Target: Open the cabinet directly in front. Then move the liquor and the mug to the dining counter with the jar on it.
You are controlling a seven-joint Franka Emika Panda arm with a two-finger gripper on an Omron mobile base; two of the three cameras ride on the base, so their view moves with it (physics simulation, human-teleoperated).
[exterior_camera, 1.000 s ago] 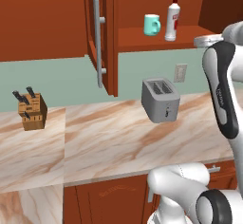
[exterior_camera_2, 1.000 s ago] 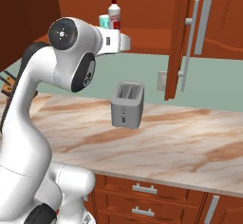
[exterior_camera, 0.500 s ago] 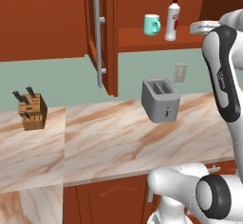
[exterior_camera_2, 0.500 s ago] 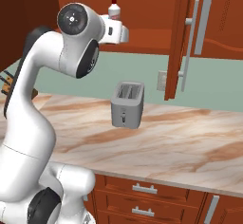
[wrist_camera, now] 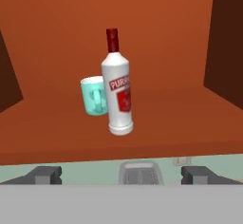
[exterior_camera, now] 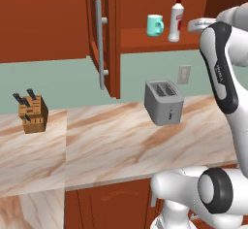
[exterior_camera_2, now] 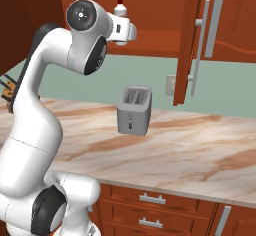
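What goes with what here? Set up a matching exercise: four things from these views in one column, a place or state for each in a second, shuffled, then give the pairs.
Things:
1. liquor
2. mug
3. toaster
4. gripper

Places or states:
A. on the marble counter below the cabinet
B. open, holding nothing
C. upright on the cabinet shelf, red cap
D. teal, on the shelf just behind the bottle in the hand view

Pairs: 1-C, 2-D, 3-A, 4-B

shelf: bottle (wrist_camera: 119,97) and mug (wrist_camera: 95,96) stand inside the open cabinet (exterior_camera: 160,41), mug behind-left of bottle
counter (exterior_camera: 111,140): toaster (exterior_camera: 163,101) below the shelf, knife block (exterior_camera: 32,112) far left
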